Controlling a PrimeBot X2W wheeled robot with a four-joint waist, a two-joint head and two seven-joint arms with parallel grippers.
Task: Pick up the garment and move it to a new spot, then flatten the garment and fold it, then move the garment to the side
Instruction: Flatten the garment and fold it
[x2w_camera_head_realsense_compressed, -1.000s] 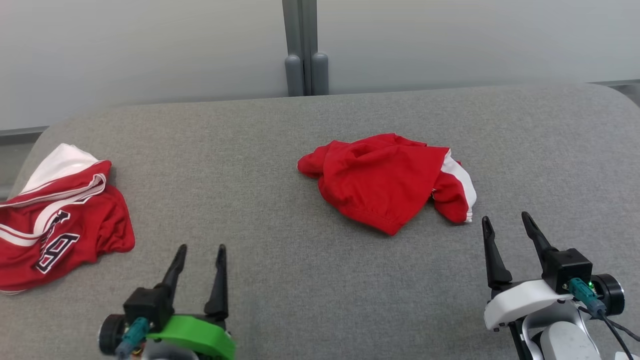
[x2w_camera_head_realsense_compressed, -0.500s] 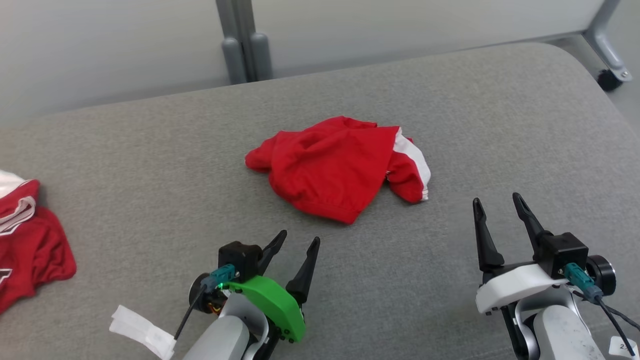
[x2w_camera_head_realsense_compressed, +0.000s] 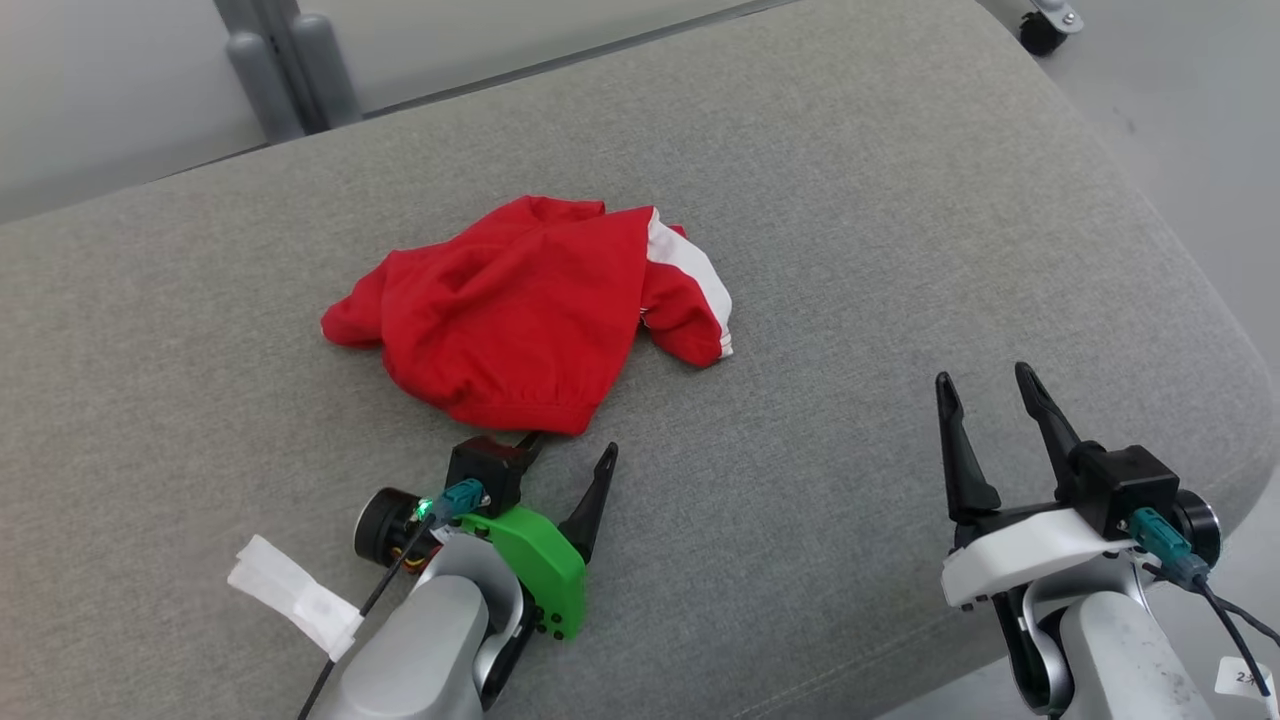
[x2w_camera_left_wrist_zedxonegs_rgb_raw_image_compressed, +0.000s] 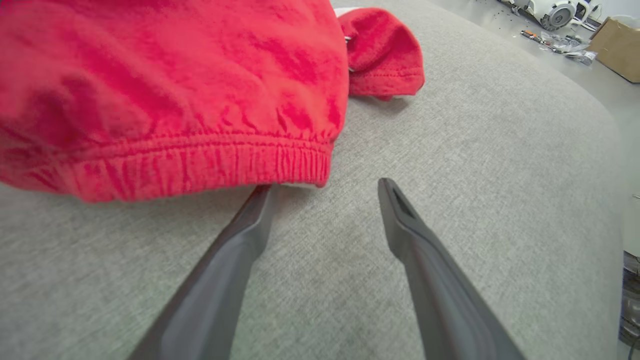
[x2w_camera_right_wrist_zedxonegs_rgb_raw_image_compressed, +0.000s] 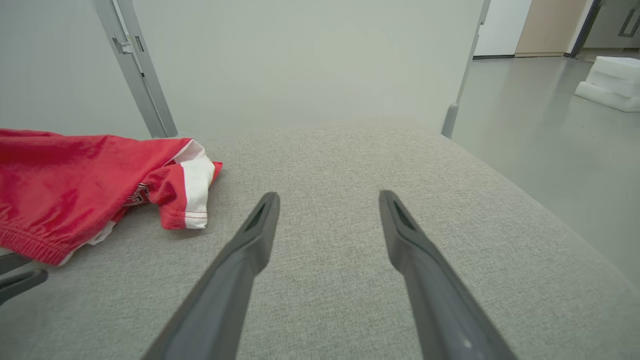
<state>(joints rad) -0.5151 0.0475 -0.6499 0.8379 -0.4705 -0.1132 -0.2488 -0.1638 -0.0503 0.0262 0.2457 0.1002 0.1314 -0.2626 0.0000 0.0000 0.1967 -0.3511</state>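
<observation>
- garment (x2w_camera_head_realsense_compressed: 510, 310): done in solid bright red, with a broad white band down one side
- cushion (x2w_camera_head_realsense_compressed: 850, 200): covered in plain heathered grey weave
- left gripper (x2w_camera_head_realsense_compressed: 572, 445): fingers kept black, bracket finished in lime green
- right gripper (x2w_camera_head_realsense_compressed: 982, 375): black fingers too, bracket left white
- plug (x2w_camera_head_realsense_compressed: 460, 497) at the left wrist: coloured teal

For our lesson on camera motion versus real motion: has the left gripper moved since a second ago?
Yes. The left gripper has moved right, up to the garment; one finger now reaches its hem. The camera turned too.
</observation>
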